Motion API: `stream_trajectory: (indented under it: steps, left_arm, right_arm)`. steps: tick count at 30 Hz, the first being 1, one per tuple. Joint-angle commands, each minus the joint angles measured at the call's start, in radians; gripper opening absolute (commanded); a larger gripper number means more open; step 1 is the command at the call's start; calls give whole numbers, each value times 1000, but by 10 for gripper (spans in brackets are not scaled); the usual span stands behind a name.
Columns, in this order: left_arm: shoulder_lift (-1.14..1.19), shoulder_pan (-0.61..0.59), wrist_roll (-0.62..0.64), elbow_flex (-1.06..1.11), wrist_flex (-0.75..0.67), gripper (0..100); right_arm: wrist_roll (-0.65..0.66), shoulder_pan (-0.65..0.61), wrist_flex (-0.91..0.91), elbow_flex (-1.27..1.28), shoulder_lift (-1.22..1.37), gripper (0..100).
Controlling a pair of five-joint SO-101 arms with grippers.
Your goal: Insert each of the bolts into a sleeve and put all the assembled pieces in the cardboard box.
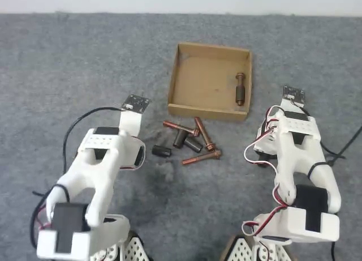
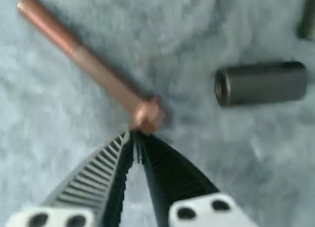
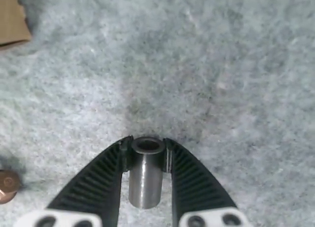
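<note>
We see one assembled piece [image 1: 240, 89] in the cardboard box [image 1: 203, 111], the right gripper [image 3: 146, 143] pinching a sleeve [image 3: 145, 180] lengthwise between its fingers, and a bolt [image 2: 88, 64], head just beyond the pressed-together fingertips of the left gripper [image 2: 135, 136], pointing away.

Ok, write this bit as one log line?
left gripper: shut, beside bolt | right gripper: shut on sleeve | cardboard box: one assembled piece

High view: fixed overhead at my base side, facing down, cardboard box [image 1: 203, 82] at 12 o'clock. Wrist views: close above carpet [image 3: 221, 64]; left shares bolts [image 1: 201, 155], right the box corner.
</note>
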Motion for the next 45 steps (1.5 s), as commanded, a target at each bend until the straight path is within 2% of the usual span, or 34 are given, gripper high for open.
stream_trajectory:
  steps: [1,5,10,17,19,23,25,27,30,35,45]
  left_arm:
    - [60,9,20,-120,-64,13]
    - [69,21,20,-176,-137,13]
    - [71,98,20,-180,-250,13]
    - [63,183,14,-193,-292,15]
    - [58,166,-26,-232,-245,17]
    - [64,91,-321,-426,29,88]
    - [71,57,-404,-519,166,137]
    - [69,40,-476,-561,236,152]
    - [69,34,-675,-590,338,152]
    - [72,57,-694,-599,416,152]
    - [261,54,-698,-650,407,152]
  right_arm:
    - [15,5,-4,-29,-15,24]
    - [15,5,-4,-29,-15,24]
    - [15,8,-5,-29,-15,24]
    - [15,8,-10,-29,-15,24]
    - [15,8,-12,-29,-15,24]
    - [15,8,-12,-29,-13,24]
    - [15,8,-12,-31,-13,24]
    - [15,8,-12,-31,-13,24]
    - [15,7,-13,-32,-13,24]
    - [15,8,-13,-32,-13,24]
    - [15,7,-28,-29,-13,24]
